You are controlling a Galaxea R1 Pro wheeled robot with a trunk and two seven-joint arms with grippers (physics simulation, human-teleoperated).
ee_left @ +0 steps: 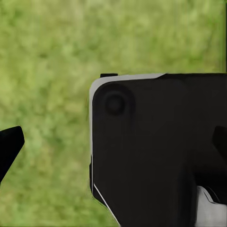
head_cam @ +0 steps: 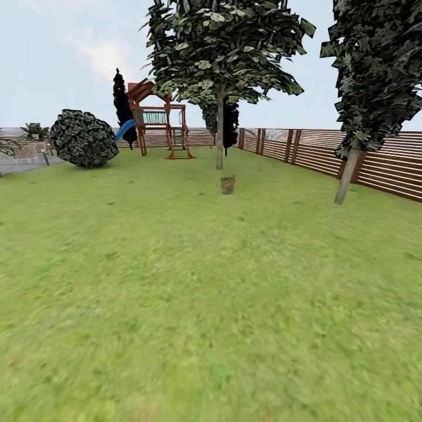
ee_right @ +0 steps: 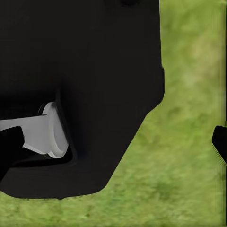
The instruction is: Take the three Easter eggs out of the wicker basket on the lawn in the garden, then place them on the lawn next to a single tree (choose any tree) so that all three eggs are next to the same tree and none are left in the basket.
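One wicker basket (head_cam: 228, 184) stood far off on the lawn (head_cam: 176, 293), just before a slim tree (head_cam: 220, 126); eggs too small to tell. Fence (head_cam: 375, 164) ran along the right. Both wrist views showed dark fingertips (ee_left: 9, 146) over grass; finger spread of either gripper: cannot tell.

Left wrist view: large matte black housing (ee_left: 156, 151) seen, rounded corner, pale grey edge trim, shallow round dimple upper left. Right wrist view: black body panel (ee_right: 85, 85), light grey disc-shaped fitting (ee_right: 49, 130) lower left.
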